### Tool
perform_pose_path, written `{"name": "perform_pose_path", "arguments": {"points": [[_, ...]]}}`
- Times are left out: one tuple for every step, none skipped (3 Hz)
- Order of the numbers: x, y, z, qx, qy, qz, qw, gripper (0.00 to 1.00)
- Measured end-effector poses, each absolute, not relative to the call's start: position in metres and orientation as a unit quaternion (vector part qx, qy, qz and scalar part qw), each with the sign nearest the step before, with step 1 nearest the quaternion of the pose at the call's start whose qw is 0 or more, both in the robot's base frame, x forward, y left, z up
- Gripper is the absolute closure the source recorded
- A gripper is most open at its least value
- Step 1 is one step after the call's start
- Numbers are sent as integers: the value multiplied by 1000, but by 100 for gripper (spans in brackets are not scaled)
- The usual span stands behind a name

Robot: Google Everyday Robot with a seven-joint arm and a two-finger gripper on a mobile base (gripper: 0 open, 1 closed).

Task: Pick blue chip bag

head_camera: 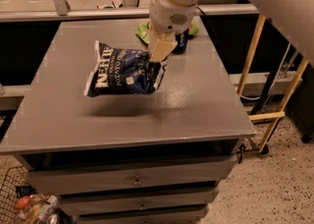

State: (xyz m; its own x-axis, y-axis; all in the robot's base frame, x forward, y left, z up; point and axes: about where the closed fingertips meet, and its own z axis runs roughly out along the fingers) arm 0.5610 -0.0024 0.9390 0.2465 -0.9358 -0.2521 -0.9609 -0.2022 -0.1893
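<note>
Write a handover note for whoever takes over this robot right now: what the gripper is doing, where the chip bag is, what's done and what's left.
Gripper: above the middle of the table, shut on the right end of the blue chip bag.
Bag: hanging from the gripper, tilted, with its shadow on the tabletop below, so it looks lifted clear.
Nearby: green pouch and soda can stand at the back of the table, behind the gripper, untouched.
Done: bag grasped and raised.
Left: probably only to keep the grip firm and lift a bit higher; the hold is on one end only, so watch for slipping.
</note>
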Motion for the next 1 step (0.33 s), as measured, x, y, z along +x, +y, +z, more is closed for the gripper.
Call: {"name": "perform_pose_path", "arguments": {"points": [[562,-13,950,-769,613,39,176,100]]}}
